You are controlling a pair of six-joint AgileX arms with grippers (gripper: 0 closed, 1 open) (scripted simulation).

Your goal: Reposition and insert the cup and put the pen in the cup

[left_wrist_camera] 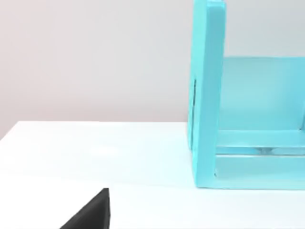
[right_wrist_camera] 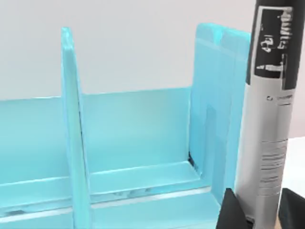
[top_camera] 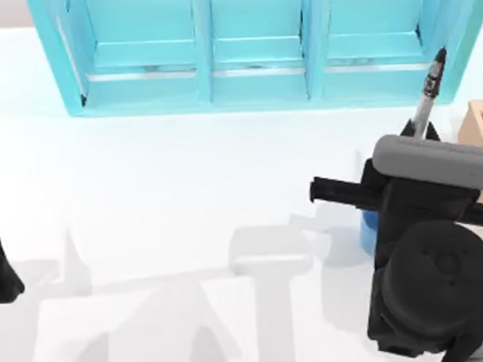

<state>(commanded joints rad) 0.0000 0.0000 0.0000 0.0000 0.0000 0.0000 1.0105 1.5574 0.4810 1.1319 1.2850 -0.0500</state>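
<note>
Left gripper (top_camera: 0, 273) idles well left of the large turquoise shelf unit (top_camera: 257, 49); its opening can't be judged. Right gripper (right_wrist_camera: 257, 210) is clamped on the slim black-capped, grey-barrelled marker pen (top_camera: 429, 91), above the small blue plastic cup (top_camera: 370, 228) before the shelf's right end. Judging by this, pen insertion remains.

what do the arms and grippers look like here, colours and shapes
The right arm at the table's right is matte black and blocky, with a rounded black housing and a light grey rounded-edge block across its wrist. Its right gripper has black wedge-shaped fingertips. The left gripper, at the left edge, shows as a plain black angular shape. No cables or markings are visible.
</note>
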